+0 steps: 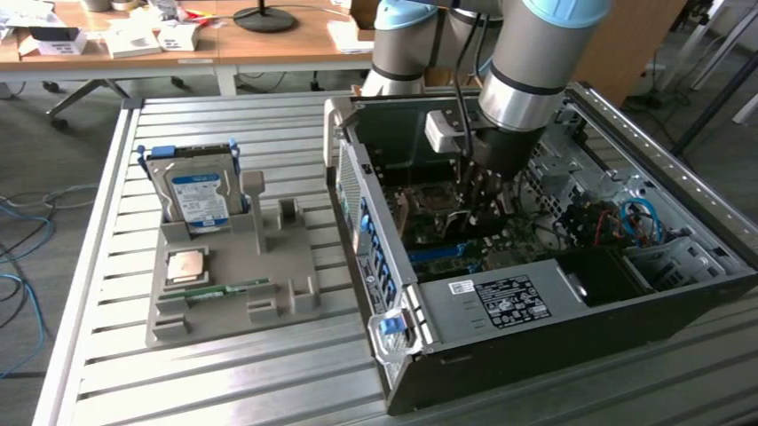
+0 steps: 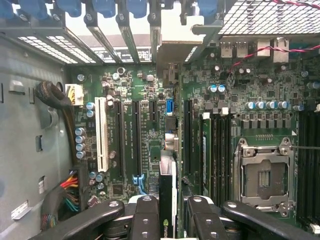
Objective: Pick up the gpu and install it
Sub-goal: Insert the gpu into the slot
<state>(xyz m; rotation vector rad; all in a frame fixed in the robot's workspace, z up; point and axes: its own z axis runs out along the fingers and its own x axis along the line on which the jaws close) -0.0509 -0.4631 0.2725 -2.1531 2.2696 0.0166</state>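
In the gripper [image 2: 173, 202], gpu [image 2: 166, 186] half hidden.

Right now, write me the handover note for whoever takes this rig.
Gripper: shut on the gpu, card held edge-on between the fingers.
Where: the arm reaches down into the open case. The gpu is over the motherboard, beside the long black slots.
Done: gpu is picked up and inside the case. The hard drive stands in the tray on the exterior view's left.
Left: the install. The card is not released, and I cannot tell whether it touches a slot.
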